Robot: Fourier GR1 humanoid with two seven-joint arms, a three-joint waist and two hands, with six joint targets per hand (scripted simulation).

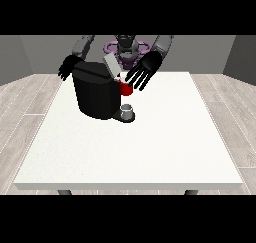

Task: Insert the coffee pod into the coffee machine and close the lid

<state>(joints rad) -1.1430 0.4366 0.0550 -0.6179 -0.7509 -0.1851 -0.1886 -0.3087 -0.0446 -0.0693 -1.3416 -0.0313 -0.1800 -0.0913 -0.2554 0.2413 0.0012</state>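
Observation:
A black coffee machine (94,93) stands on the white table (130,147), towards the back left. Its grey lid (111,64) is raised and tilted up at the top. A red coffee pod shows at the machine's front, and a small grey cup (127,110) sits on the drip base below it. The hand at the view's right (145,69) hovers over the red pod with its fingers spread and straight, pointing down towards the camera. The hand at the view's left (67,67) hangs behind the machine's back left corner, fingers relaxed. No other coffee pod shows.
The table's front and right portions stretch out wide between the machine and the near edge (130,186). A grey wood floor surrounds the table.

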